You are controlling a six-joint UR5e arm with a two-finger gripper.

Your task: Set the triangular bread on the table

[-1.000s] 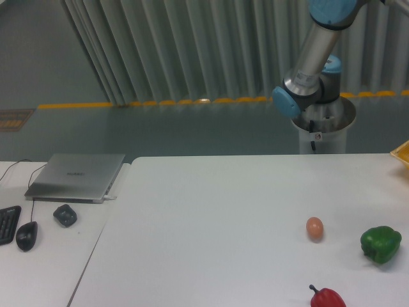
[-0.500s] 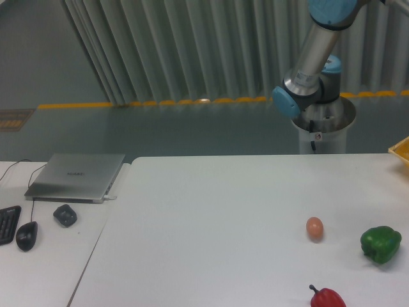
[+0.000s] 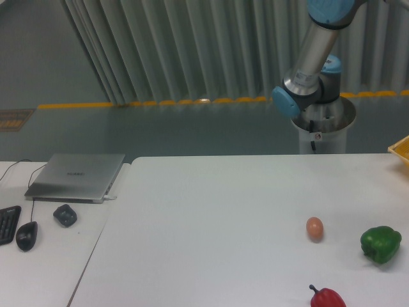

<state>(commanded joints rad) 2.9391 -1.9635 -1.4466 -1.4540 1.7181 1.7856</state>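
A golden-yellow corner [image 3: 401,147] pokes into the picture at the right edge, over the far right of the white table [image 3: 223,217]. It looks like part of the triangular bread, but most of it is cut off by the frame. Only the arm's silver link and blue elbow joint [image 3: 300,89] show, at the upper right behind the table. The gripper is out of view, so what holds the yellow piece cannot be seen.
A small brown egg [image 3: 314,228], a green bell pepper [image 3: 381,244] and a red pepper [image 3: 327,298] lie on the table's right front. To the left, the narrower desk carries a laptop [image 3: 77,176], a mouse [image 3: 26,235], a dark object [image 3: 64,215] and a keyboard corner [image 3: 7,224].
The yellow corner at the right edge has shifted slightly up and to the left. The visible arm links and the things on the table have stayed put.
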